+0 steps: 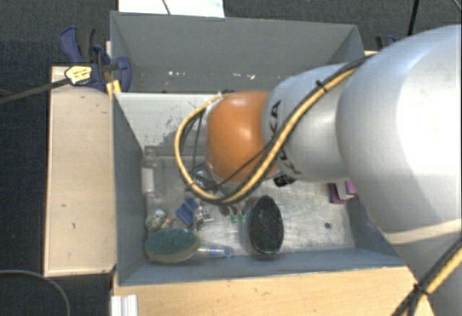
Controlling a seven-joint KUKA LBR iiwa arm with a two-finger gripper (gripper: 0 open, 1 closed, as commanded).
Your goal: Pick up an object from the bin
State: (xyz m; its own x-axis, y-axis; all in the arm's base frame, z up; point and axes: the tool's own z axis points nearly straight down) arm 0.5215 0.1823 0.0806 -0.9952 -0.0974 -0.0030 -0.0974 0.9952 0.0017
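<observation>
My gripper (207, 183) shows as a dark body just under the orange cover, low over the front left of the bin. Right below it lies a small blue object (188, 212) with a small metallic piece (203, 218) beside it. A black oval brush (266, 225) lies to the right of these. A dark green round pad (171, 244) rests in the front left corner. A clear pen-like tube (214, 252) lies along the front wall between the pad and the brush.
A clear small bottle (149, 179) stands by the left wall. A purple piece (340, 192) peeks out under the arm at the right. Small green bits (235, 218) lie near the brush. The arm covers the middle and right of the bin.
</observation>
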